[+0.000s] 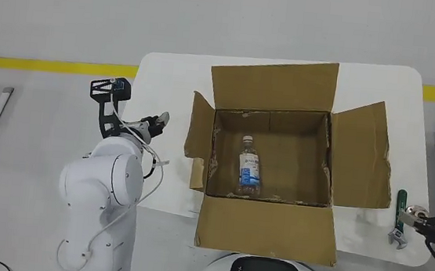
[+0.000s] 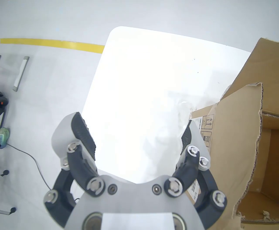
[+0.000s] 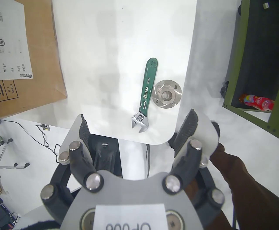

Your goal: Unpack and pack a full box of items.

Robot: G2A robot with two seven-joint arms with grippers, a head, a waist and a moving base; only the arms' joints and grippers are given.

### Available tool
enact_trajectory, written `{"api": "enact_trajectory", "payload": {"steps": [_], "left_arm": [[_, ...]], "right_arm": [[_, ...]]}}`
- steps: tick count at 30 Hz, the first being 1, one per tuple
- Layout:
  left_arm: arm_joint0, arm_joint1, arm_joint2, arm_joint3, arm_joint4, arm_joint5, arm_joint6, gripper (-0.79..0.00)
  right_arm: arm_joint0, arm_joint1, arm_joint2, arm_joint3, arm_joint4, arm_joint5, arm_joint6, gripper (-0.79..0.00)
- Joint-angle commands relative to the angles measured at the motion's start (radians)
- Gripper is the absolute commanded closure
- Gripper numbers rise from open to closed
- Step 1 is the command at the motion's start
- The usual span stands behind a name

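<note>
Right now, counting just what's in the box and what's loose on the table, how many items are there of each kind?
Plastic bottle: 1, lying inside the cardboard box
Green-handled wrench: 1, on the table
Metal flange: 1, on the table beside the wrench
Total: 3

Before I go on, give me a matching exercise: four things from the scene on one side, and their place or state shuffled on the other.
1. bottle
2. wrench
3. flange
4. left gripper

A. open and empty, over the table
B. round, bare metal, on the table
C. lying inside the box
D. green handle, on the table

Pairs: 1-C, 2-D, 3-B, 4-A.
</note>
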Motion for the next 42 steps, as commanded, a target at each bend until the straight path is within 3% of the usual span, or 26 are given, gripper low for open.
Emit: {"api": "enact_trajectory", "payload": {"steps": [1, 7, 13, 15, 17, 18, 21, 23, 25, 27, 31, 32, 35, 42], "left_arm": [[0.000, 0.000, 0.000, 0.000, 0.000, 0.000, 0.000, -0.785], [0.000, 0.000, 0.000, 0.000, 0.000, 0.000, 0.000, -0.785], [0.000, 0.000, 0.000, 0.000, 0.000, 0.000, 0.000, -0.785], [0.000, 0.000, 0.000, 0.000, 0.000, 0.000, 0.000, -0.785], [0.000, 0.000, 0.000, 0.000, 0.000, 0.000, 0.000, -0.785], [0.000, 0.000, 0.000, 0.000, 0.000, 0.000, 0.000, -0.785], [0.000, 0.000, 0.000, 0.000, 0.000, 0.000, 0.000, -0.785], [0.000, 0.000, 0.000, 0.000, 0.000, 0.000, 0.000, -0.785], [0.000, 0.000, 0.000, 0.000, 0.000, 0.000, 0.000, -0.785], [0.000, 0.000, 0.000, 0.000, 0.000, 0.000, 0.000, -0.785], [0.000, 0.000, 0.000, 0.000, 0.000, 0.000, 0.000, -0.785], [0.000, 0.000, 0.000, 0.000, 0.000, 0.000, 0.000, -0.785], [0.000, 0.000, 0.000, 0.000, 0.000, 0.000, 0.000, -0.785], [0.000, 0.000, 0.000, 0.000, 0.000, 0.000, 0.000, -0.785]], "right_arm": [[0.000, 0.000, 0.000, 0.000, 0.000, -0.001, 0.000, -0.785], [0.003, -0.002, 0.007, 0.061, -0.033, 0.038, -0.079, -0.785], [0.056, 0.010, -0.009, 0.121, -0.111, 0.092, 0.005, -0.785], [0.085, 0.017, -0.028, 0.126, -0.140, 0.089, 0.051, -0.668], [0.114, 0.024, -0.045, 0.134, -0.158, 0.082, 0.089, -0.416], [0.126, 0.026, -0.054, 0.139, -0.167, 0.080, 0.105, -0.388], [0.155, 0.032, -0.082, 0.148, -0.189, 0.077, 0.144, -0.551], [0.171, 0.035, -0.100, 0.156, -0.202, 0.077, 0.155, -0.477], [0.187, 0.038, -0.116, 0.173, -0.212, 0.074, 0.167, -0.459], [0.205, 0.041, -0.131, 0.192, -0.219, 0.067, 0.178, -0.376], [0.255, 0.050, -0.149, 0.215, -0.242, 0.036, 0.216, -0.385], [0.269, 0.052, -0.154, 0.221, -0.247, 0.027, 0.230, -0.425], [0.310, 0.060, -0.171, 0.238, -0.270, 0.005, 0.269, -0.391], [0.349, 0.072, -0.230, 0.294, -0.281, -0.005, 0.276, -0.391]]}}
